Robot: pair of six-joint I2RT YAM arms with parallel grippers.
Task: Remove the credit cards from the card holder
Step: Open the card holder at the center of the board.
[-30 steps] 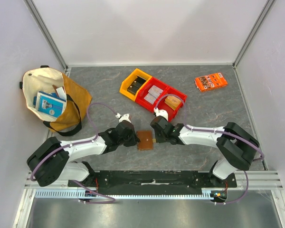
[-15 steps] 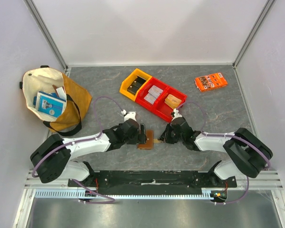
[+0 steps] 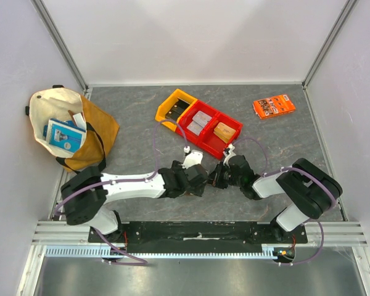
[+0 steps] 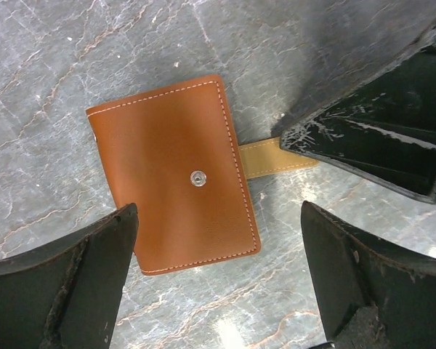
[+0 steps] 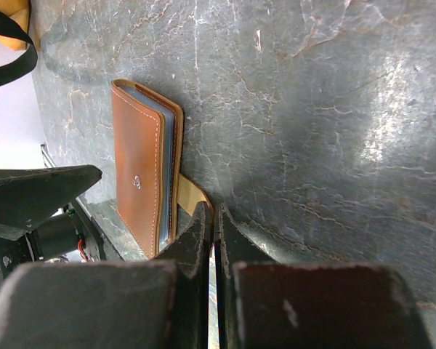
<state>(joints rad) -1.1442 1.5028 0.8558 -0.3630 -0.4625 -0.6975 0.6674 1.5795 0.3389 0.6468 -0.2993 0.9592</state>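
Note:
The brown leather card holder (image 4: 174, 174) lies closed and flat on the grey table, snap stud up, its tan closure tab (image 4: 265, 160) sticking out to the right. My left gripper (image 4: 218, 211) hovers over it, open, one finger on each side. In the top view the left gripper (image 3: 196, 179) hides the holder. My right gripper (image 5: 214, 212) is low on the table, shut on the end of the tab (image 5: 187, 190). A pale blue-grey edge (image 5: 168, 138) shows between the covers; I cannot tell whether it is the credit cards.
A cream and tan tote bag (image 3: 68, 129) with a blue packet lies at the left. A yellow bin (image 3: 174, 109) and red bins (image 3: 209, 126) with small items stand behind the grippers. An orange printed packet (image 3: 274, 105) lies at the back right.
My left gripper has opened and slid right, over the card holder. My right gripper is still about as low, shut on the tab, and has turned with its fingers nearly in place.

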